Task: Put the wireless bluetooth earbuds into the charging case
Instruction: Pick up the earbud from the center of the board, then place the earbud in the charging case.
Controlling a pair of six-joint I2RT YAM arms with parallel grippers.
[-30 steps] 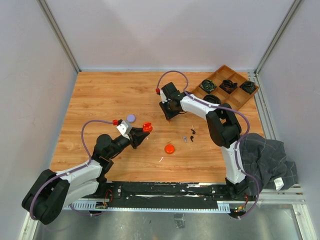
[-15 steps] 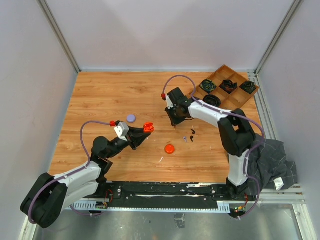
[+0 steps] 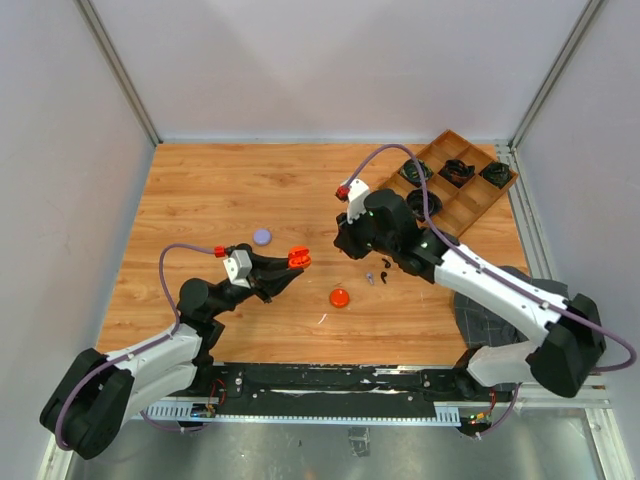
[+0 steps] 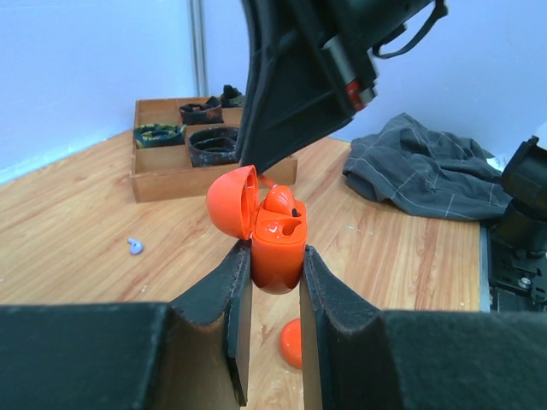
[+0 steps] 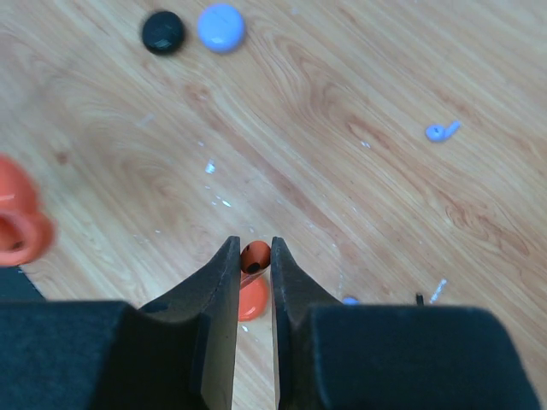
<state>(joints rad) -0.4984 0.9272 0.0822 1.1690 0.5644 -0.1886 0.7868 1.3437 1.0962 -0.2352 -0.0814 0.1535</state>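
My left gripper (image 4: 275, 256) is shut on the orange charging case (image 4: 278, 248) and holds it upright above the table, lid (image 4: 232, 202) flipped open to the left. One orange bud sits in it. From above, the case (image 3: 297, 259) hangs left of centre. My right gripper (image 5: 253, 248) is shut on an orange earbud (image 5: 255, 259), in the air over an orange disc (image 5: 251, 299). In the top view this gripper (image 3: 345, 246) is just right of the case. Two black earbuds (image 3: 386, 265) and a lilac earbud (image 3: 370, 278) lie on the wood right of it.
A wooden tray (image 3: 455, 180) with coiled black cables stands at the back right. The orange disc (image 3: 340, 297) lies near the front centre, a lilac disc (image 3: 262, 236) behind the case. A black disc (image 5: 162, 32) shows beside a lilac disc (image 5: 221, 26). Dark cloth (image 4: 427, 175) lies at the right.
My right gripper has closed on the orange earbud and moved nearer, toward the case. The left gripper has shifted the case slightly.
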